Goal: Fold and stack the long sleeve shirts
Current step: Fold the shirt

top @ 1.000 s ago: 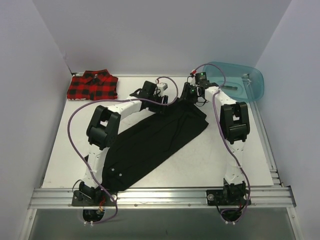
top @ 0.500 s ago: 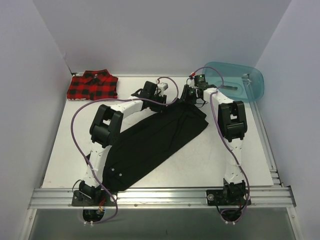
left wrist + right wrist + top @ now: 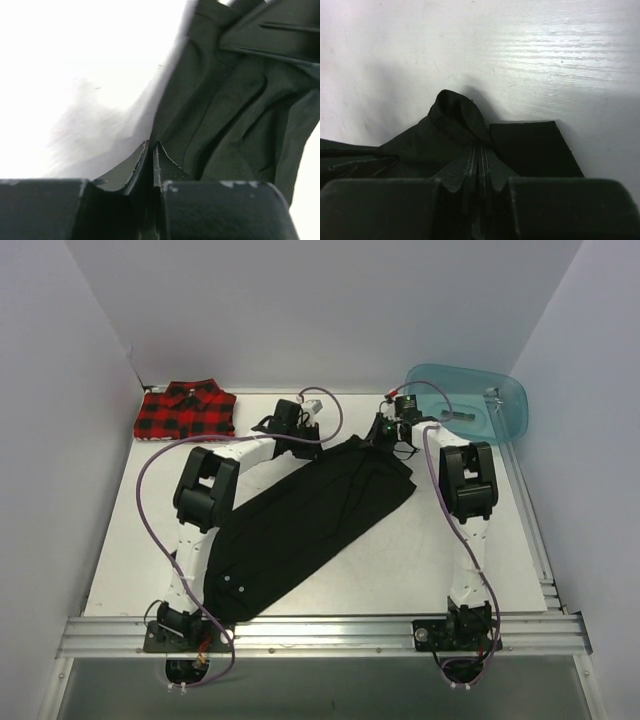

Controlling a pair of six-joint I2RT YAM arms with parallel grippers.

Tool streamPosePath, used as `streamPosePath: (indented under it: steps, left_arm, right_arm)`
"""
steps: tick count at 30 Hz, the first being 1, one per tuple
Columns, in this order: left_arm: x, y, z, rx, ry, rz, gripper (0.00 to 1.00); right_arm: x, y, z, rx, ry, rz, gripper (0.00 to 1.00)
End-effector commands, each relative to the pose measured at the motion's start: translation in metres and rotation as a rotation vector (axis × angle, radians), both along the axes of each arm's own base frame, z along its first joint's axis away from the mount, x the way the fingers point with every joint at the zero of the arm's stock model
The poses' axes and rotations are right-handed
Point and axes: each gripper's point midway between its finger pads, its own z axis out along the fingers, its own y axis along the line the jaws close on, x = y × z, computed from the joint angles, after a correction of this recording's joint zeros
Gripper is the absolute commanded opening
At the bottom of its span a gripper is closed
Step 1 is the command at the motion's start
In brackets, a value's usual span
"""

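The black long sleeve shirt lies spread in a diagonal band from the near left to the far right of the table. My left gripper is at its far left edge. In the left wrist view the left gripper has its jaws pressed together on the edge of the black shirt. My right gripper is at the shirt's far right corner. Seen from its own wrist, the right gripper is shut on a bunched fold of the black shirt. The red-and-black plaid shirt lies folded at the far left.
A translucent teal tub stands at the far right corner, just behind the right arm. White walls close in the table on the left, back and right. A metal rail runs along the near edge by the arm bases.
Both grippers have closed on the far edge of the black shirt. The left wrist has shifted a little to the left and back; the right wrist has barely moved.
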Motion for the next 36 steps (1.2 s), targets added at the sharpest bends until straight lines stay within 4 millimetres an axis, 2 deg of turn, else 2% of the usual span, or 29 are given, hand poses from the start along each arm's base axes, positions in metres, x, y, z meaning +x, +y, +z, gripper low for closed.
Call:
streamPosePath:
  steps: [1, 7, 11, 13, 14, 15, 16, 17, 18, 19, 20, 21, 22, 23, 24, 25, 27, 28, 29, 30, 31, 33, 34, 36]
  left_arm:
    - [0.017, 0.009, 0.015, -0.116, -0.004, 0.062, 0.15]
    - [0.022, 0.014, 0.017, -0.218, 0.025, 0.101, 0.15]
    - [0.023, 0.017, 0.018, -0.224, 0.023, 0.110, 0.15]
    - [0.025, 0.019, 0.024, -0.227, 0.008, 0.111, 0.16]
    - [0.026, 0.020, 0.028, -0.228, -0.003, 0.117, 0.18]
    - [0.028, 0.022, 0.030, -0.228, -0.012, 0.124, 0.23]
    - [0.031, 0.022, 0.042, -0.235, -0.038, 0.127, 0.29]
    - [0.033, 0.025, 0.046, -0.230, -0.054, 0.136, 0.34]
    - [0.036, 0.028, 0.050, -0.219, -0.071, 0.154, 0.43]
    - [0.038, 0.030, 0.061, -0.220, -0.093, 0.165, 0.47]
    - [0.039, 0.032, 0.067, -0.219, -0.105, 0.177, 0.55]
    - [0.042, 0.035, 0.072, -0.213, -0.119, 0.196, 0.63]
    - [0.041, 0.034, 0.086, -0.222, -0.146, 0.196, 0.74]
    - [0.038, 0.030, 0.092, -0.226, -0.155, 0.192, 0.78]
    - [0.037, 0.027, 0.098, -0.229, -0.167, 0.187, 0.79]
    - [0.035, 0.022, 0.110, -0.234, -0.187, 0.175, 0.79]
    - [0.028, 0.006, 0.117, -0.212, -0.222, 0.136, 0.79]
    - [0.027, 0.004, 0.113, -0.176, -0.230, 0.137, 0.79]
    - [0.030, -0.002, 0.119, -0.147, -0.277, 0.114, 0.79]
    - [0.028, -0.010, 0.118, -0.129, -0.286, 0.096, 0.79]
    - [0.031, -0.015, 0.109, -0.115, -0.289, 0.085, 0.79]
    - [0.031, -0.023, 0.107, -0.107, -0.279, 0.053, 0.72]
    - [0.032, -0.026, 0.097, -0.103, -0.265, 0.041, 0.69]
    - [0.030, -0.037, 0.100, -0.121, -0.276, 0.003, 0.61]
  right_arm:
    - [0.005, -0.017, 0.021, 0.020, -0.031, -0.052, 0.00]
    - [0.008, -0.013, 0.036, 0.084, -0.076, -0.057, 0.00]
    - [0.013, -0.009, 0.050, 0.123, -0.117, -0.059, 0.01]
    - [0.014, -0.007, 0.059, 0.146, -0.133, -0.056, 0.05]
    - [0.014, -0.005, 0.063, 0.153, -0.147, -0.055, 0.13]
    - [0.016, -0.006, 0.076, 0.155, -0.176, -0.057, 0.17]
    - [0.013, -0.006, 0.078, 0.152, -0.180, -0.058, 0.20]
    - [0.015, -0.010, 0.084, 0.140, -0.200, -0.072, 0.29]
    - [0.014, -0.010, 0.101, 0.139, -0.232, -0.075, 0.33]
    - [0.013, -0.013, 0.106, 0.130, -0.244, -0.082, 0.37]
    - [0.009, -0.017, 0.106, 0.109, -0.243, -0.092, 0.42]
    - [0.006, -0.019, 0.123, 0.099, -0.275, -0.096, 0.43]
    - [0.003, -0.023, 0.129, 0.085, -0.281, -0.105, 0.44]
    - [-0.005, -0.028, 0.123, 0.050, -0.248, -0.127, 0.45]
    - [-0.012, -0.031, 0.136, 0.041, -0.260, -0.136, 0.46]
    - [-0.022, -0.034, 0.132, 0.025, -0.231, -0.142, 0.46]
    - [-0.044, -0.040, 0.127, 0.002, -0.191, -0.181, 0.46]
    - [-0.053, -0.041, 0.124, 0.002, -0.170, -0.197, 0.46]
    - [-0.063, -0.043, 0.120, 0.003, -0.147, -0.207, 0.46]
    - [-0.085, -0.041, 0.109, 0.008, -0.102, -0.213, 0.46]
    - [-0.095, -0.040, 0.106, 0.010, -0.092, -0.215, 0.46]
    - [-0.124, -0.033, 0.094, 0.009, -0.057, -0.196, 0.45]
    - [-0.132, -0.029, 0.091, 0.018, -0.049, -0.185, 0.45]
    - [-0.148, -0.018, 0.092, 0.034, -0.047, -0.154, 0.45]
